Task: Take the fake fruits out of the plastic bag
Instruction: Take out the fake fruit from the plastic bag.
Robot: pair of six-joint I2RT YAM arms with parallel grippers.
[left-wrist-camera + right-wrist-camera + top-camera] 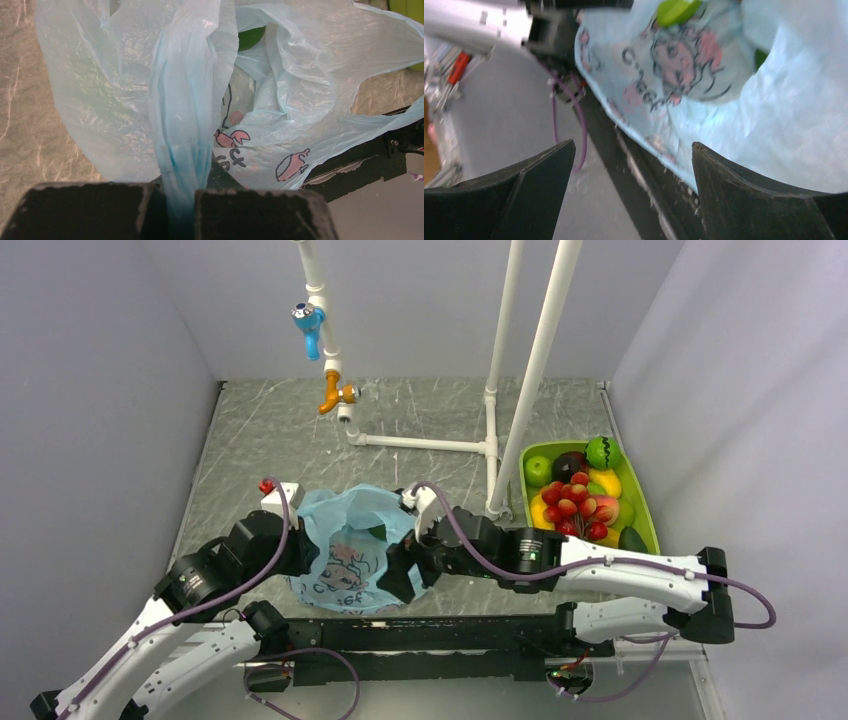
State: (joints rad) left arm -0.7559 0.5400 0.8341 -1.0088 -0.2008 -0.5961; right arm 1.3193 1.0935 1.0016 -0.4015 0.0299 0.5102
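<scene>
The light-blue plastic bag (pixel 348 545) with its pink-and-dark print lies near the table's front edge between the two arms. My left gripper (pixel 302 552) is shut on a bunched strip of the plastic bag (pixel 185 125) at its left side. A green fruit (pixel 250 37) shows inside the bag's mouth, and it also shows in the right wrist view (pixel 676 11). My right gripper (pixel 402 575) is open and empty at the bag's front right edge, with the bag (pixel 744 115) just beyond its right finger.
A green tray (pixel 640 502) full of fake fruits stands at the right. A white pipe frame (pixel 492 445) with a blue and orange tap (pixel 315 330) stands behind the bag. A black rail (pixel 450 632) runs along the front edge.
</scene>
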